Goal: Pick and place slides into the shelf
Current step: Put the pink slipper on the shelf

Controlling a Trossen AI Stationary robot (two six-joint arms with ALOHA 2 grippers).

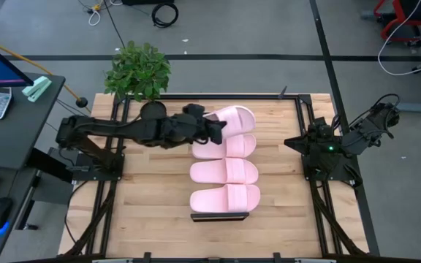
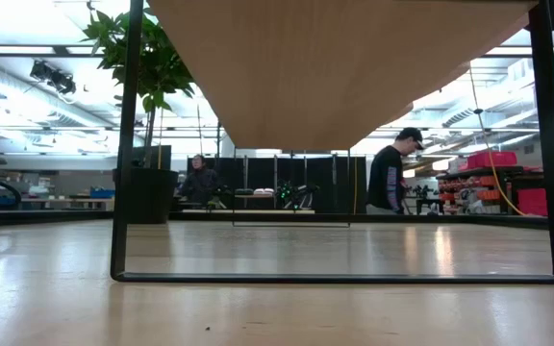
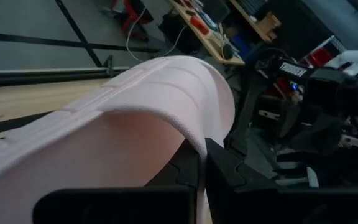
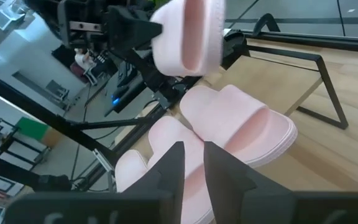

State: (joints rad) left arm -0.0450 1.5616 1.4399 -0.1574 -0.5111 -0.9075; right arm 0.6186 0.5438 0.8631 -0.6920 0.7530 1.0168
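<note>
Three slides [image 1: 224, 171] sit in a row on the shelf [image 1: 220, 215]; the fourth [image 1: 234, 117] hangs at the far end, pinched by left gripper [image 1: 212, 130]. Lower it flat beside its neighbour before releasing. Right gripper [image 4: 191, 163] idles right, jaws narrowly apart.

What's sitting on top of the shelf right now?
Three pink slides lie in a row on the shelf, hiding nearly all of its board. The left gripper holds a fourth slide raised above the far end.

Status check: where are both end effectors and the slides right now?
Left end effector shut on fourth slide, lifted over shelf. Three slides already racked. Right end effector parked at table's right edge.
</note>
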